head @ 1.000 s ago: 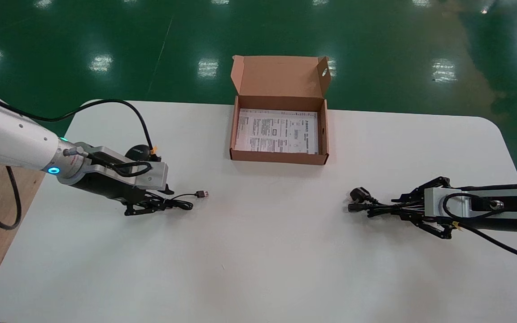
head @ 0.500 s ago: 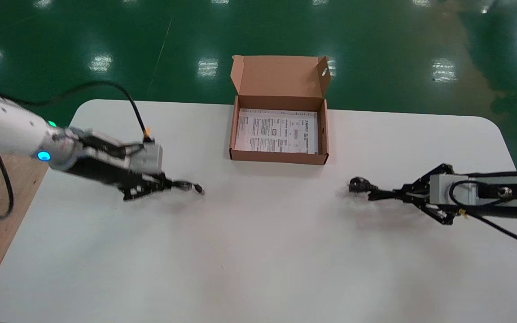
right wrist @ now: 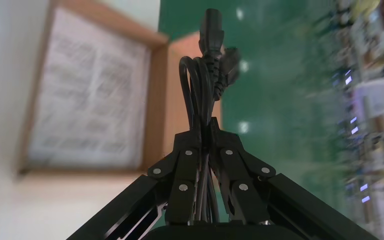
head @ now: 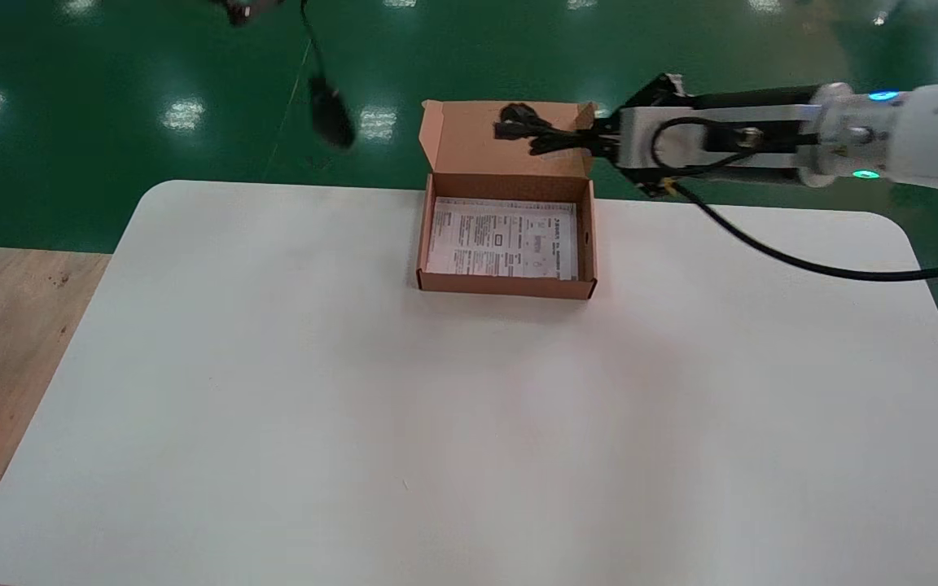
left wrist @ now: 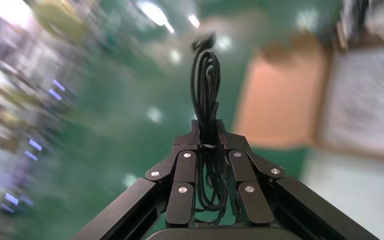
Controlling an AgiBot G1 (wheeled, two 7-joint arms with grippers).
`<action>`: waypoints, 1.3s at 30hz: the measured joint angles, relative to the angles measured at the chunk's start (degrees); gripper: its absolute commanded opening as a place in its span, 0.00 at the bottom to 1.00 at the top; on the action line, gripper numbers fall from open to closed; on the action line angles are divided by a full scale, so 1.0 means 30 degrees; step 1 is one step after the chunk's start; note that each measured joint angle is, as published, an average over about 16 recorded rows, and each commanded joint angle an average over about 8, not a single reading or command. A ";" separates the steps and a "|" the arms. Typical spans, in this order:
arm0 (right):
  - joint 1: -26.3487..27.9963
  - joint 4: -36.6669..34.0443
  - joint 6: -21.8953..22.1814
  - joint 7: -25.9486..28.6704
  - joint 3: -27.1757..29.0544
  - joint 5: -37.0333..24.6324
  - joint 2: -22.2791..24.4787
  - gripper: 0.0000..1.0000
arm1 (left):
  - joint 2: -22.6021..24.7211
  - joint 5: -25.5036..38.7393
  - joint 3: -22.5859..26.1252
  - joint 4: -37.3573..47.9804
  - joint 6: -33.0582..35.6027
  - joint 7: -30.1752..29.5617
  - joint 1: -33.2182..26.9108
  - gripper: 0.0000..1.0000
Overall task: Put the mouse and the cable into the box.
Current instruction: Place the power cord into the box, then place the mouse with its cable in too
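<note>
**White table [head: 273, 382], open box [head: 506, 286], both loads in the air**

Glossy green floor [head: 111, 73], speckled with lamp glare, fills the far side of my head view. Nearer to me, the table is matt, pale and round-cornered, with knotty wood boards [head: 13, 309] beside its left edge.

The box sits toward the far middle of the table. It is shallow brown corrugated card, its lid [head: 469, 138] stands upright at the back, and a flat printed sheet [head: 501, 240] covers its bottom.

My right gripper [head: 599, 140] reaches in from the right at lid height. Its black linked fingers [right wrist: 185, 170] are clamped on the cable [head: 528, 130], a thick rubbery black lead folded into a bundle, with its moulded plugs sticking out past the fingertips. The bundle shows in front of the lid, off the table.

My left gripper [left wrist: 207, 132] is high at the far left, barely inside the head view. It is pinched tight around the cord [left wrist: 206, 90], a thin, smooth coil tied in loops. The mouse [head: 330, 120], a dark rounded blob, dangles from that cord over the green floor, left of the box and touching nothing.
</note>
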 measured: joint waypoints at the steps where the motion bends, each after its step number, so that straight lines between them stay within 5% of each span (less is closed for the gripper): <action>1: -0.0078 0.0117 0.0451 -0.0067 -0.0031 -0.0069 -0.0408 0.00 | 0.0029 -0.0212 -0.0161 -0.0341 -0.0121 0.0153 -0.0093 0.00; 9: -0.0735 -0.0557 0.3115 -0.1307 -0.0251 -0.0442 -0.3055 0.00 | 0.0444 -0.1157 -0.0884 -0.2050 -0.0730 0.1088 -0.0454 0.00; 17: -0.0868 -0.2763 0.4142 -0.2998 -0.0379 -0.0261 -0.4371 0.00 | 0.0955 -0.0871 -0.0719 -0.2040 -0.1088 0.1275 -0.0741 0.00; 18: -0.0866 -0.3014 0.4189 -0.3150 -0.0400 -0.0206 -0.4455 0.04 | 0.1008 -0.0799 -0.0672 -0.1967 -0.1116 0.1260 -0.0784 0.00; 26: -0.0846 -0.4249 0.4192 -0.3772 -0.0712 0.0305 -0.4733 0.99 | 0.1355 -0.0282 -0.0305 -0.1265 -0.1089 0.1129 -0.1115 0.00; 39: -0.0129 -0.5095 0.3680 -0.3621 -0.1030 0.1309 -0.4183 1.00 | 0.2531 -0.0375 -0.0192 0.0439 -0.0533 0.1683 -0.0799 0.00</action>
